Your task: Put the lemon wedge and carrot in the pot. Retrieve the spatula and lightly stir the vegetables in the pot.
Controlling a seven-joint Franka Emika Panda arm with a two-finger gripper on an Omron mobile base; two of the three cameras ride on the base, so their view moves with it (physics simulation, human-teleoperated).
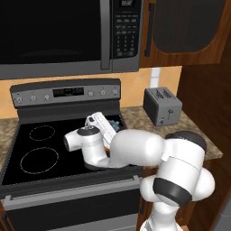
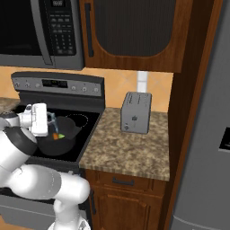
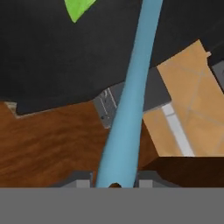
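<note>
Two-finger gripper (image 3: 114,181): closed on the slim blue-teal spatula (image 3: 129,100), handle clamped between the two dark tips at the bottom centre of the hand view. In the right base view, gripper poised at left of frame, just above the pot.

Spatula: held, shaft running from bottom centre to top centre of the hand view, blade end out of frame at the top. In the right base view, a short teal sliver just beside the hand, pointing down toward the pot.

Round dark grey cooking pot (image 2: 67,134): standing on the black glass cooktop (image 2: 87,120), left of centre in the right base view; mostly hidden behind the arm in the left base view.

Small bright yellow-green lemon wedge (image 2: 60,136): inside the pot. Also seen at the upper left of the hand view against the dark interior.

Small stubby orange carrot (image 2: 55,136): inside the pot, just beside the wedge.

Silver two-slot toaster (image 2: 136,113): on the speckled granite surface (image 2: 130,150), centre of frame, well apart from the pot.

Status, judged: both vegetables placed, spatula retrieved, stirring in hand.

Hazards, judged: too broad or forceful a sweep liable to flick a piece over the rim or shove the pot; narrow grip on a round handle liable to let the spatula twist or slip.
</note>
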